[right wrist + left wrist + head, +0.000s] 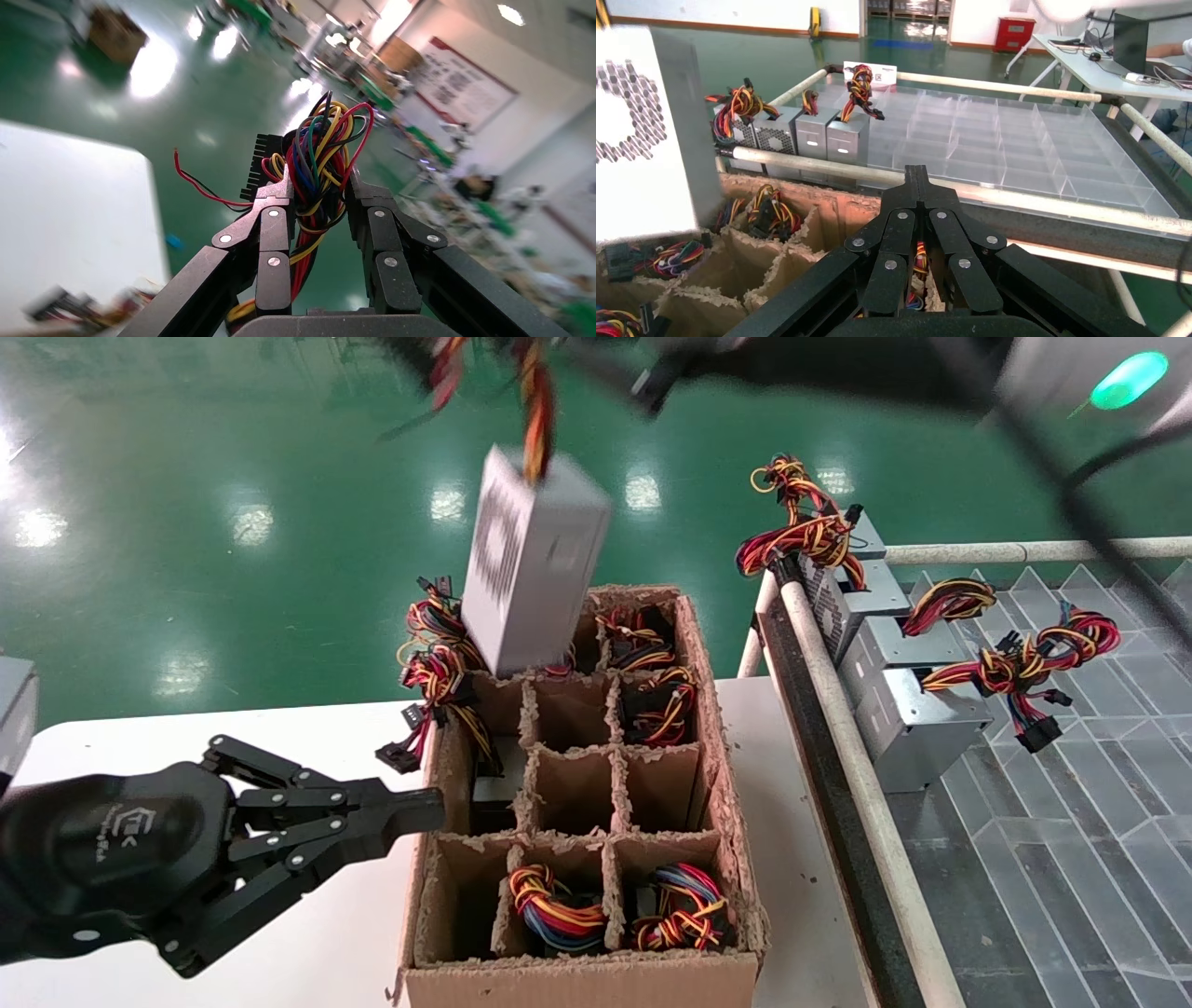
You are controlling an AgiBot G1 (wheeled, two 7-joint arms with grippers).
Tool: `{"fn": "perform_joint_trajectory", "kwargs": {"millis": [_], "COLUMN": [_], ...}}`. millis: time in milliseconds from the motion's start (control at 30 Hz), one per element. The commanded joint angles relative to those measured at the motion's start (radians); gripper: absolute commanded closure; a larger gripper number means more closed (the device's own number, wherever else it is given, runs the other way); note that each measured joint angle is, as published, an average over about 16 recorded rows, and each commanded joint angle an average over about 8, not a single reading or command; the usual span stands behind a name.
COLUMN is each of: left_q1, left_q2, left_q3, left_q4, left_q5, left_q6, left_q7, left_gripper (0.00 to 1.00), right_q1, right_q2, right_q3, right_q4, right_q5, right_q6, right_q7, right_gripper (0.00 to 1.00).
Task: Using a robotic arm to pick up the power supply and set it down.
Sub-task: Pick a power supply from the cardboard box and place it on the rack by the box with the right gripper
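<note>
The power supply (531, 570), a silver-grey box with a perforated face, hangs tilted in the air over the far left corner of the cardboard box; it also fills the edge of the left wrist view as the power supply (638, 133). Its red, yellow and black wire bundle (320, 161) runs up into my right gripper (318, 186), which is shut on those wires at the top of the head view. My left gripper (428, 808) is shut and holds nothing, its tips above the cardboard box's left rim, low at the left.
The brown cardboard divider box (726, 756) stands on the white table (140, 738), with wired units in several cells. To the right, a railed rack (838, 710) holds a row of grey units (913, 719) beside a clear compartment tray (1071, 822). Beyond is green floor.
</note>
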Motion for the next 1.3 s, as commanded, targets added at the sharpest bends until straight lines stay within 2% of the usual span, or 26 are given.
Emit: {"fn": "perform_joint_trajectory", "kwargs": {"millis": [33,400,633,933,1300], "left_q1": [0.000,0.000,0.000,0.000,0.000], "left_q2": [0.000,0.000,0.000,0.000,0.000], "left_q3": [0.000,0.000,0.000,0.000,0.000], "left_q4": [0.000,0.000,0.000,0.000,0.000], "left_q5": [0.000,0.000,0.000,0.000,0.000], "left_q6": [0.000,0.000,0.000,0.000,0.000], "left_q7": [0.000,0.000,0.000,0.000,0.000], "left_gripper": [1.00,1.00,1.00,1.00,1.00], "right_q1": [0.049,0.192,0.247,0.242,0.203], "right_q2": [0.021,0.099,0.149,0.177,0.158], "right_q3": [-0.004,0.002,0.009,0.020,0.035], "right_q4": [0.014,-0.115,-0.240,-0.436,-0.643], "right_q5": [-0.032,-0.169,-0.249,-0.284,-0.259], "right_q6": [-0.007,0.039,0.104,0.177,0.209], "right_q7": [0.006,-0.055,-0.099,-0.151,-0.277], "right_gripper": [1.00,1.00,1.00,1.00,1.00]}}
